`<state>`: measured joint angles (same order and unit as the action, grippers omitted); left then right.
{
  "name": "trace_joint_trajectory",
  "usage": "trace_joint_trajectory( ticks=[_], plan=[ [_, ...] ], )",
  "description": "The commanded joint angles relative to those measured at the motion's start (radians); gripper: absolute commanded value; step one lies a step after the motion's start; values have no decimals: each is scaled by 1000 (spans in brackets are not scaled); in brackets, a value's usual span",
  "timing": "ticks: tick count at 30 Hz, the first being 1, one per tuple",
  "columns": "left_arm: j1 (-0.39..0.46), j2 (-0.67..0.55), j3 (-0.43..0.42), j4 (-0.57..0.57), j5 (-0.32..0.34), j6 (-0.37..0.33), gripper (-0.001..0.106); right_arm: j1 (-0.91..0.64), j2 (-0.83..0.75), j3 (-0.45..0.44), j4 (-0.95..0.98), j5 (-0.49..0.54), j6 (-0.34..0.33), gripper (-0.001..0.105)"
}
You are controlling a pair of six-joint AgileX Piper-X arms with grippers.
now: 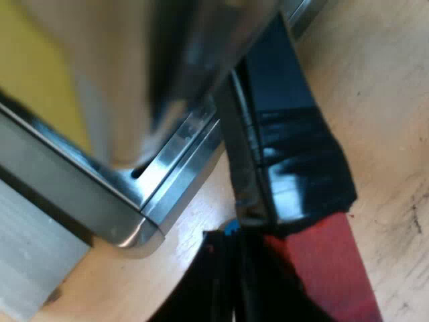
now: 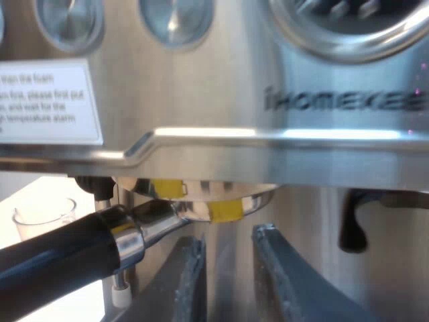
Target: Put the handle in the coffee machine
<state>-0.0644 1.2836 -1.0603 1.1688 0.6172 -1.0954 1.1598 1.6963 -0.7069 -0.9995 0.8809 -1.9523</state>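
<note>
The holder (image 2: 201,209) is seen up under the machine (image 2: 214,114), its metal basket tucked against the brew head at the front. Whether it is locked in cannot be told. Its long axis is laid almost level across the machine's front. The basket end is at the head, and the dark handle (image 2: 60,251) is sloped slightly down and away, toward the side where the glass (image 2: 43,216) stands.

The right tool (image 2: 231,238) is held just beneath the basket, fingers (image 2: 191,282) apart, nothing between them. From the left wrist, the red end (image 1: 328,268) is seen high over the bench (image 1: 382,134), near the height of the brew head. Whether the left tool is clamped on it cannot be told.

Now the danger: if the basket is turned while tilted, the slots could be missed and the holder jammed or dropped. A knock against the right tool below is also to be feared.
</note>
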Motion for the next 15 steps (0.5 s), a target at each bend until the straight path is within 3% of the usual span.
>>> trace_joint_trajectory(
  ticks=[1, 11, 14, 15],
  plan=[
    [-37, -29, -4, 15, 41, -20, 0, 28, -52, 25, -5, 9, -3, 21],
    [-117, -35, -4, 9, 41, -99, 0, 150, -218, 88, 82, 36, 16, 21],
    [-139, -35, -4, 9, 41, -115, 0, 176, -277, 88, 195, 36, 89, 21],
    [-151, -35, -4, 9, 41, -127, 0, 189, -325, 88, 287, 30, 175, 21]
  ],
)
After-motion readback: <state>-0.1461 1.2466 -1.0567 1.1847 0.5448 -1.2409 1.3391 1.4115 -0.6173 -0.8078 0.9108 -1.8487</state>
